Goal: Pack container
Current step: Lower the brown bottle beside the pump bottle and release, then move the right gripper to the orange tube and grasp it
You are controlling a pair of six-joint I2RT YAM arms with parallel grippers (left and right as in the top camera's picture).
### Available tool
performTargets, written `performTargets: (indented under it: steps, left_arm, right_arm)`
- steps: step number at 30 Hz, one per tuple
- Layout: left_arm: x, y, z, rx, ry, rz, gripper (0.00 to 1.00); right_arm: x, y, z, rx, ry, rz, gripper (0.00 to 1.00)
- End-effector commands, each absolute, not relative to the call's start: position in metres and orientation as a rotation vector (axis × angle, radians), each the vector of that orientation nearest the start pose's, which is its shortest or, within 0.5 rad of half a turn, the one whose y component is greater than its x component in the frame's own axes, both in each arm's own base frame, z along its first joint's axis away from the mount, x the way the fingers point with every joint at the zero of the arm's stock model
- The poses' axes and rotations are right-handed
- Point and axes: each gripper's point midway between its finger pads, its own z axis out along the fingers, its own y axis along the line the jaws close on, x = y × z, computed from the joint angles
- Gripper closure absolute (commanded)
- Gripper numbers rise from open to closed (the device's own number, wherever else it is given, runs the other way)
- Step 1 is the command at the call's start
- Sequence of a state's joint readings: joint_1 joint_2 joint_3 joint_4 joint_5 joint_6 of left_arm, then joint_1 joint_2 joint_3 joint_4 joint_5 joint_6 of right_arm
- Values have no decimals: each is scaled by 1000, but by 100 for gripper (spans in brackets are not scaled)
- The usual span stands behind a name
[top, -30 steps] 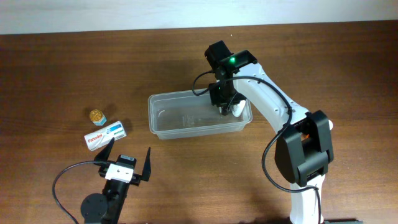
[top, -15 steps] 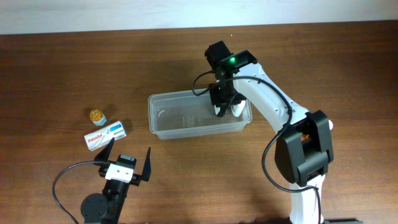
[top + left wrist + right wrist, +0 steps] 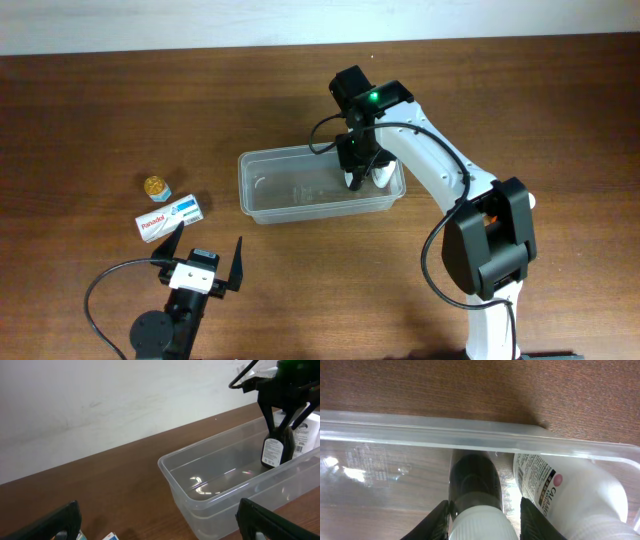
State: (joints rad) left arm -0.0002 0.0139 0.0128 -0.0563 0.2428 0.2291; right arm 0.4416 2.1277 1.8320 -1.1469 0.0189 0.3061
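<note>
The clear container (image 3: 292,192) lies mid-table, seen from the side in the left wrist view (image 3: 200,505). At its right end stand a dark bottle (image 3: 472,477) with a white ribbed cap (image 3: 479,522) and a white lotion bottle (image 3: 560,492) beside it. Both bottles also show in the left wrist view, the dark bottle (image 3: 274,449) in front of the white lotion bottle (image 3: 306,434). My right gripper (image 3: 486,519) reaches down into the tub, its fingers parted around the dark bottle's cap, with a gap on the right side. My left gripper (image 3: 205,258) rests wide open near the front edge.
A white and red Panadol box (image 3: 168,217) and a small gold-capped jar (image 3: 155,186) lie on the table at the left, just beyond my left gripper. The right arm (image 3: 440,170) stretches from the front right across to the tub.
The right gripper's fingers have spread a little around the dark bottle's cap. The bottle stands in the tub; the left arm has not moved.
</note>
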Motion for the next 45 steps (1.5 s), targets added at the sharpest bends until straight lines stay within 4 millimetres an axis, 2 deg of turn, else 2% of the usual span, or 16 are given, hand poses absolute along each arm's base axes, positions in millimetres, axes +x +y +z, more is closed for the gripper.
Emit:
performTargets:
  steps: [1,6,11,14,15,20,24,26,29,33,37,38,39,41,45]
  left_arm:
    - [242,-40,162,374,1584,-9,1]
    - [242,-40,162,374,1585,-9,1]
    - [242,-40,162,374,1584,-9,1]
    - [242,-40,162,374,1585,-9,1]
    - [242,-40,162,374,1584,-9,1]
    - [242,-40,162,374,1584,-9,1]
    - [242,-40,162,374,1585,-8,1]
    - [242,-40,162,374,1584,-9,1]
    - [242,-40,162,374,1584,-8,1]
    - [242,-40,162,374,1585,-9,1]
    - [242,-40,162,374,1584,-8,0]
    - [242,-40,162,374,1585,-9,1]
    - [242,-40,162,374,1584,-8,1]
    - [242,-40,162,374,1584,-9,1]
    - [242,-40,162,374,1584,-9,1]
  right_arm:
    - [401,185,76,-223,3011,16,62]
    - [404,187,83,-237,2997,28,63]
    - [408,189,106,-235,2974,42,63]
    - [412,192,131,-234,2948,67,62]
    - [414,195,146,-237,2927,84,63]
    - [415,200,193,-260,2870,139,62]
    - [408,193,235,-248,2830,154,63]
    - [403,182,257,-220,2809,149,62]
    - [401,165,293,-171,2737,172,58]
    - [394,137,326,-91,2659,185,56]
    - [369,91,355,-9,2605,151,55]
    - [362,79,358,25,2601,125,53]
    - [341,41,360,134,2600,37,51]
    - [321,10,356,246,2617,-9,49]
    - [287,-53,325,533,2691,-83,45]
